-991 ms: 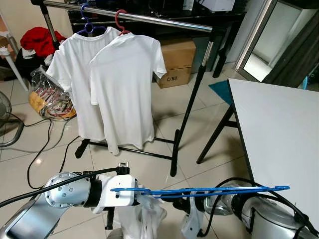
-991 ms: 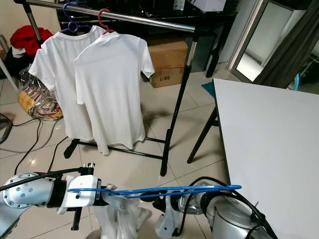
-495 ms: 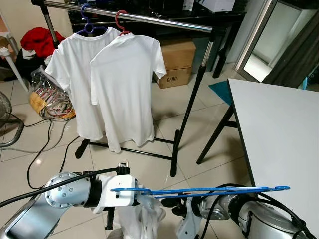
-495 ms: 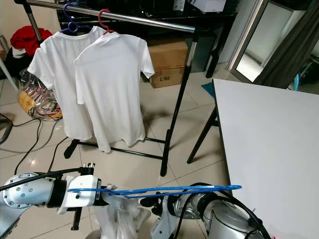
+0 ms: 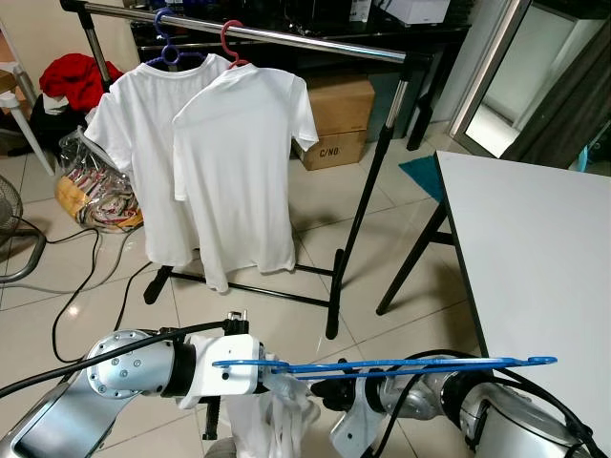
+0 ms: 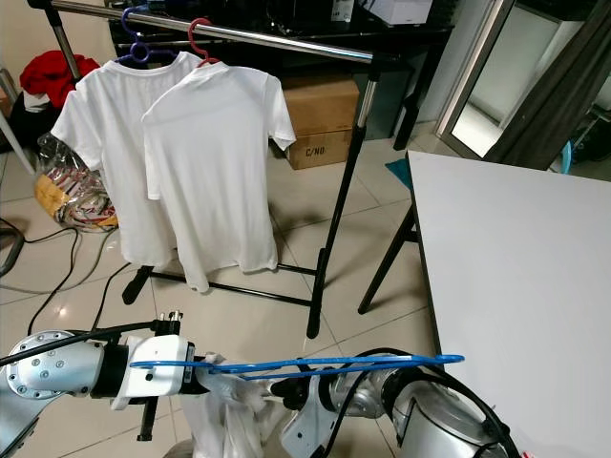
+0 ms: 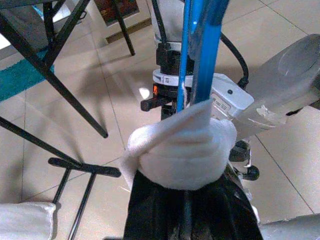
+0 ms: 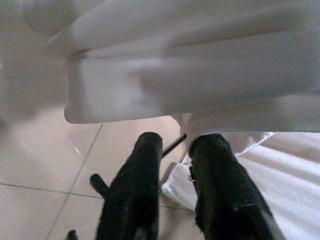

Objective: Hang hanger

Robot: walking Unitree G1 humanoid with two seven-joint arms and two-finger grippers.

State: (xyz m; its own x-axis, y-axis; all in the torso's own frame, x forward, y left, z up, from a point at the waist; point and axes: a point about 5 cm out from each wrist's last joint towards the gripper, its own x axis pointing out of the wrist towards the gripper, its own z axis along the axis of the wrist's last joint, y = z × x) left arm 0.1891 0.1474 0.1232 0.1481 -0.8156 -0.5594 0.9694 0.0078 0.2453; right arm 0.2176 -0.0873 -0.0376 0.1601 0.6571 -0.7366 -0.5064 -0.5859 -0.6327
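Observation:
A blue hanger [image 5: 401,364] lies level, low in front of me, with a white shirt [image 5: 277,420] bunched at its left end and drooping below. My left gripper [image 7: 185,200] is shut on that bunched cloth [image 7: 180,150] and the hanger's blue bars [image 7: 200,55]. My right gripper [image 5: 327,391] sits under the hanger's middle, right beside the drooping shirt. In the right wrist view its fingers [image 8: 135,185] stand slightly apart with nothing between them, just under folds of white cloth [image 8: 190,75]. The clothes rail [image 5: 286,36] stands ahead.
Two white T-shirts [image 5: 239,172] hang on the rail from a purple hanger [image 5: 167,43] and a red hanger [image 5: 229,43]; the rail's right half is bare. A white table [image 5: 535,258] stands at the right. A cardboard box [image 5: 334,119], bags [image 5: 91,191] and floor cables [image 5: 86,277] lie around.
My right gripper has slid left under the hanger, closer to the drooping shirt. The left arm and the blue hanger have stayed put.

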